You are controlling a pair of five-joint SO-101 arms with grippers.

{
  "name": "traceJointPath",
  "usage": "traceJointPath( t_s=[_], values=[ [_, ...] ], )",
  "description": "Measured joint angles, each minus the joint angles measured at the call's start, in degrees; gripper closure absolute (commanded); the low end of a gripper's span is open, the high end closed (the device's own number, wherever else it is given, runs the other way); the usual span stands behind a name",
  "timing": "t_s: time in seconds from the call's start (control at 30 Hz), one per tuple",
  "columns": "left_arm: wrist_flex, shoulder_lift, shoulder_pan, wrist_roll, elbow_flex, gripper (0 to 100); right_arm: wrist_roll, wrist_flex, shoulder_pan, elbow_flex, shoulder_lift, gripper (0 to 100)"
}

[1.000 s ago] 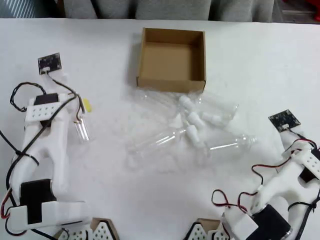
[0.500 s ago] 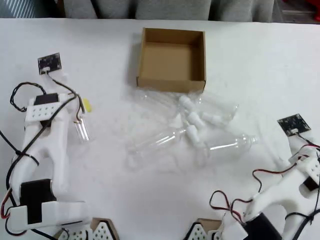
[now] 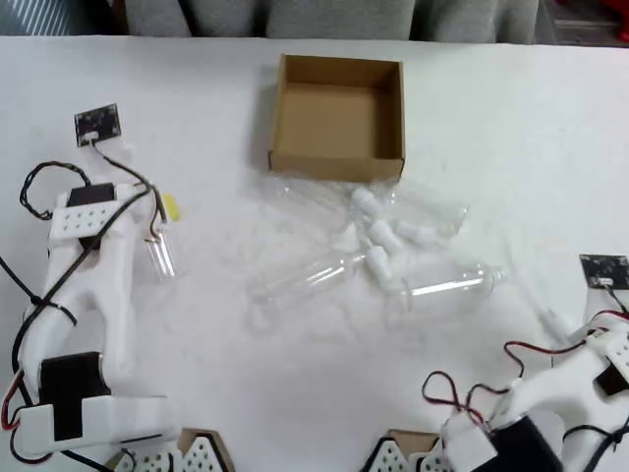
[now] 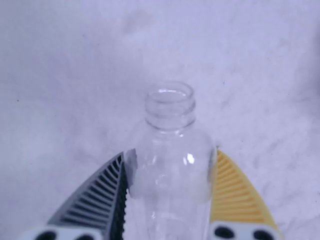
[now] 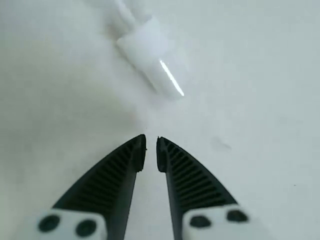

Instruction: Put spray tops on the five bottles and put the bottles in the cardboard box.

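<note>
pinching one bottle at its shoulder, the left gripper presses a grey finger and a yellow finger to either side. the neck is open, no top fitted. in the high view this bottle sits at 9 o'clock from table centre, well apart from the rest. judgement: it is held out there with the mouth free so a top can be brought to it.

a spray top lies on the table just ahead of the right gripper, not touching it; in the high view it lies near 4 o'clock. the right jaws are pressed almost together, nothing between them. judgement: they must spread before that top can be taken.

a heap of clear bottles and white tops lies at centre, at 6 o'clock from the box. count uncertain; whether any heap bottle carries a top cannot be told. the box stands at 12 o'clock, open side up, nothing inside. the table is white.

progress, as judged: none boxed, held bottle uncapped; task near its start.
</note>
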Motion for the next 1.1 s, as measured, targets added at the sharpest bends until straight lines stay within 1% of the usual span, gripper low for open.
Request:
traceJointPath(
  t_s=[0.17, 0.3, 0.47, 0.57, 0.67, 0.87, 1.1],
  values=[
    [0.0, 0.0, 0.0, 0.0, 0.2, 98, -4.2, -1.1, -1.3, -5.9, 9.1, 98.1],
    [0.0, 0.0, 0.0, 0.0, 0.2, 98, -8.1, -1.1, -2.2, -13.7, 17.9, 98.1],
    [0.0, 0.0, 0.0, 0.0, 0.2, 98, -9.7, -0.8, -2.5, -24.5, 27.4, 98.1],
    [0.0, 0.0, 0.0, 0.0, 0.2, 98, -9.7, 2.2, -3.3, -30.8, 32.0, 98.1],
    [0.0, 0.0, 0.0, 0.0, 0.2, 98, -12.4, 6.3, -4.2, -38.2, 36.0, 98.1],
    [0.0, 0.0, 0.0, 0.0, 0.2, 98, -16.8, 10.6, -7.7, -52.0, 43.8, 98.1],
    [0.0, 0.0, 0.0, 0.0, 0.2, 98, -23.6, 11.8, -13.5, -63.7, 51.8, 98.1]
  ],
)
